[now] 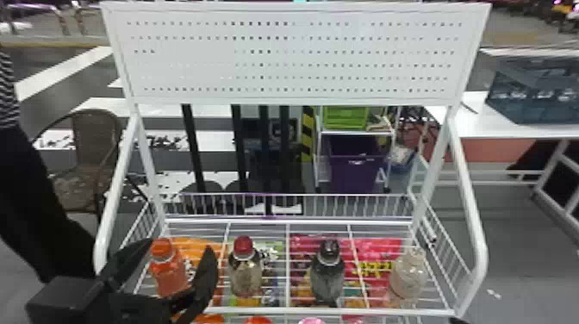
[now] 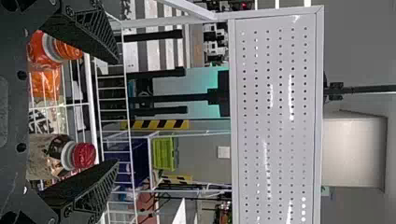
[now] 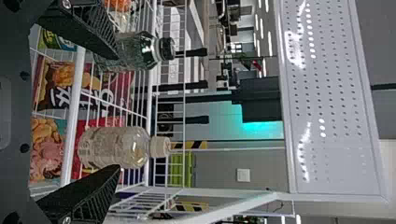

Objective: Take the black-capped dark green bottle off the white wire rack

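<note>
Facing the white wire rack [image 1: 284, 222], the right gripper [image 3: 117, 112] is hanging open and empty, its fingers standing wide apart. The black-capped dark green bottle [image 3: 136, 51] is standing upright on the rack, ahead of this gripper and off to its left, the left finger partly covering it in the right wrist view. A clear bottle [image 3: 119, 147] is standing ahead too, in line with the gap, nearer the right finger. The step in hand is seemingly lining up, so doing it well is depending on shifting left before pushing forward, until the dark green bottle is sitting midway between the fingers and the clear one is staying outside them. Closing is making sense only once both fingers are flanking the body below the cap, squeezing gently because the plastic is probably yielding. Lifting upward before drawing back is likely sparing the front rail [image 1: 275, 310] a knock. The left gripper [image 2: 116, 112] is also hanging open, with an orange bottle [image 1: 170, 278] and a red-capped bottle [image 1: 246, 275] standing ahead of it.
</note>
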Tool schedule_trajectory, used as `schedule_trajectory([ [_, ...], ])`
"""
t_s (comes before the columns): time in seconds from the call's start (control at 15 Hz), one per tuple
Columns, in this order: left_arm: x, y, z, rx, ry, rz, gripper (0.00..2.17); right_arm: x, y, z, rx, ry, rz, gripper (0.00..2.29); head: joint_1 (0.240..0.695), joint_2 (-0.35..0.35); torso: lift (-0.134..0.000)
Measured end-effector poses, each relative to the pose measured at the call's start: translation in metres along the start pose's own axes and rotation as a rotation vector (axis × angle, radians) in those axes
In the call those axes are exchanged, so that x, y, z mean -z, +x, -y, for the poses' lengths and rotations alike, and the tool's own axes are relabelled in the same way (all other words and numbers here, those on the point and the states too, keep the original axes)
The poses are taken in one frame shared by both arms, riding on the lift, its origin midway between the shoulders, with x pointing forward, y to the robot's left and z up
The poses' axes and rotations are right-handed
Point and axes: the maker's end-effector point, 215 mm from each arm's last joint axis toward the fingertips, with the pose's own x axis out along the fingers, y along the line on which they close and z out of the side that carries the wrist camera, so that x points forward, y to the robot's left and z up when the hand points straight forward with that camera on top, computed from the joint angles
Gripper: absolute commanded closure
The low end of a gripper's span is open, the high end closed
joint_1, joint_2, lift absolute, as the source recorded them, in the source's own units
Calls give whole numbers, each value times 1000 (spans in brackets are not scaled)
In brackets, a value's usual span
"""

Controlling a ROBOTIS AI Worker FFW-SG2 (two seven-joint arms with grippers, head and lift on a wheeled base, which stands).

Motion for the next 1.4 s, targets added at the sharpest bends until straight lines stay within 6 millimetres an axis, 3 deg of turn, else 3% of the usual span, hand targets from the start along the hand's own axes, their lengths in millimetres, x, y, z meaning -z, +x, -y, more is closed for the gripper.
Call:
schedule_trajectory([
  [0.27, 2, 3, -3, -2, 7, -10, 144, 32, 48, -43, -54, 7, -28, 76, 499, 0, 0],
  [0.6, 8, 7, -2, 3, 13, -35, 144, 30, 106, -85, -80, -22, -5, 80, 499, 0, 0],
  [1.0, 16, 8, -4, 2, 20, -50, 144, 35, 148, -86, -49, -45, -12, 80, 499, 0, 0],
  [1.4, 24, 3, -10, -6, 25, -63, 144, 33, 172, -97, -83, -34, -11, 90, 499, 0, 0],
])
